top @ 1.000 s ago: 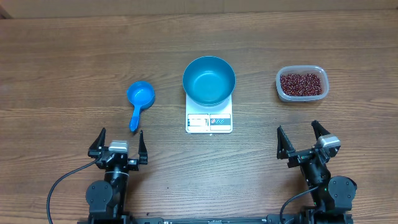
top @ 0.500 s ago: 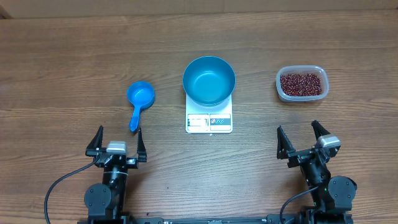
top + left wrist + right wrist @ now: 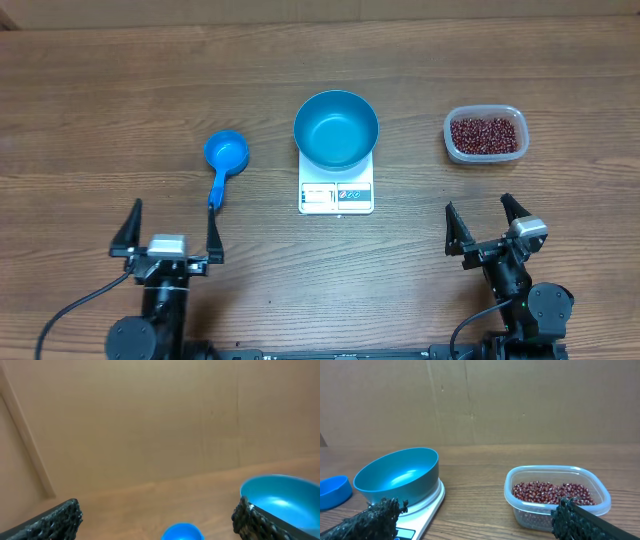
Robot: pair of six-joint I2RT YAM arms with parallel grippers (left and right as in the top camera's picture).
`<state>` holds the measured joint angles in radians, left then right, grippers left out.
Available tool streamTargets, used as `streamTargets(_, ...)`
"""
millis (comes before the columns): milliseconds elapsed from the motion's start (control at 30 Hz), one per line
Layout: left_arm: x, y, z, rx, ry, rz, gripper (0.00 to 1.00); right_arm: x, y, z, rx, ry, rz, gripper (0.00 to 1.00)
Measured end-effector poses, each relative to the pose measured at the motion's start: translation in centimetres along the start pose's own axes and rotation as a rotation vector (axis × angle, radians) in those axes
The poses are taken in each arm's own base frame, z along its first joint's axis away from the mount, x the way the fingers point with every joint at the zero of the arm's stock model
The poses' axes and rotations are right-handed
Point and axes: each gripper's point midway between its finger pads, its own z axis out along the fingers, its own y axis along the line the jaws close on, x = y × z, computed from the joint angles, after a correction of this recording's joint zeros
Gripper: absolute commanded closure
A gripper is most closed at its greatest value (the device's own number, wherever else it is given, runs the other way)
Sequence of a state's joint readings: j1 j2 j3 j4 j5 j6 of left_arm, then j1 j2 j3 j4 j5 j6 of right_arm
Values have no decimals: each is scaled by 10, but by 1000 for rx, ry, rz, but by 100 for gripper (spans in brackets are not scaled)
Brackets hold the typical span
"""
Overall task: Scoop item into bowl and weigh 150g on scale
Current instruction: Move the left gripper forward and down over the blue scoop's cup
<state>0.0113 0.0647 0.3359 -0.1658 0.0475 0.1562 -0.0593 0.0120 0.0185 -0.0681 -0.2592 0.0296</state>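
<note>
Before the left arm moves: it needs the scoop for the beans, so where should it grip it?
Probably the handle, from above, jaws across its narrow width. The scoop lies flat, its handle pointing back toward the open left gripper; the round cup is wider and must stay free.

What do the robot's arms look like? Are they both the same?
Yes, they match. The left gripper and right gripper are black, with two pointy fingers that look rough and bumpy up close. Each has a small silver-grey block on top and a black cable curling away.
</note>
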Motion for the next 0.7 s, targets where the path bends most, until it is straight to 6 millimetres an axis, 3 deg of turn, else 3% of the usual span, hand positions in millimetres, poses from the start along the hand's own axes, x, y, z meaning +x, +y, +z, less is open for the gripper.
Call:
streamTargets(200,-26,5,13,10,57,17,0,0,0,0,0,0,0,0)
streamTargets(700,-40,7,87,118,544,1,0,0,0,0,0,-1,0,0)
